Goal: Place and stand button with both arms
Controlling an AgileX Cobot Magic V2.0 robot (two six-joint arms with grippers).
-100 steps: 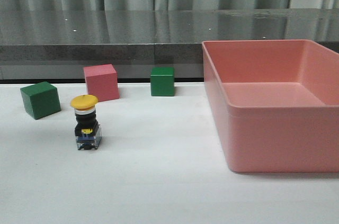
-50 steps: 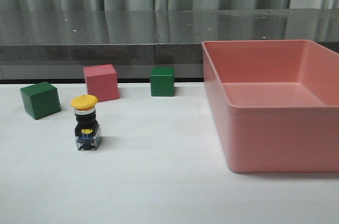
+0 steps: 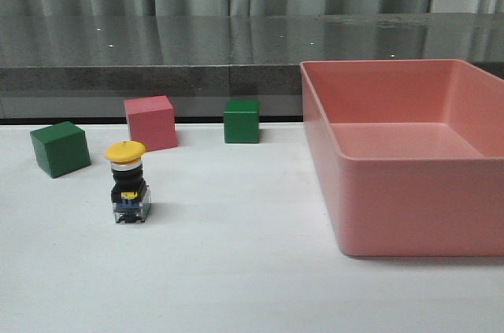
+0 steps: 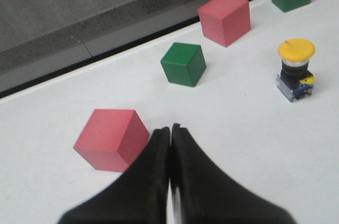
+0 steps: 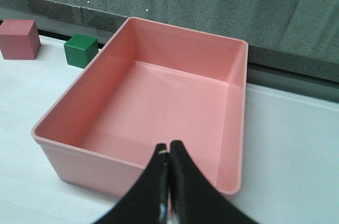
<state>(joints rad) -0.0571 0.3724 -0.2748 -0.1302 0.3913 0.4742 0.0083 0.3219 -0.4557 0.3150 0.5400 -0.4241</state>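
Note:
The button (image 3: 128, 183) stands upright on the white table, yellow cap on top, clear base down, at the left of the front view. It also shows in the left wrist view (image 4: 295, 70), far from my left gripper (image 4: 170, 128), which is shut and empty beside a pink cube (image 4: 111, 139). My right gripper (image 5: 169, 149) is shut and empty, above the near wall of the pink bin (image 5: 79, 152). Neither arm shows in the front view.
A green cube (image 3: 60, 148), a pink cube (image 3: 150, 122) and another green cube (image 3: 241, 120) stand behind the button. The large pink bin (image 3: 409, 199) fills the table's right side. A dark counter edge runs along the back.

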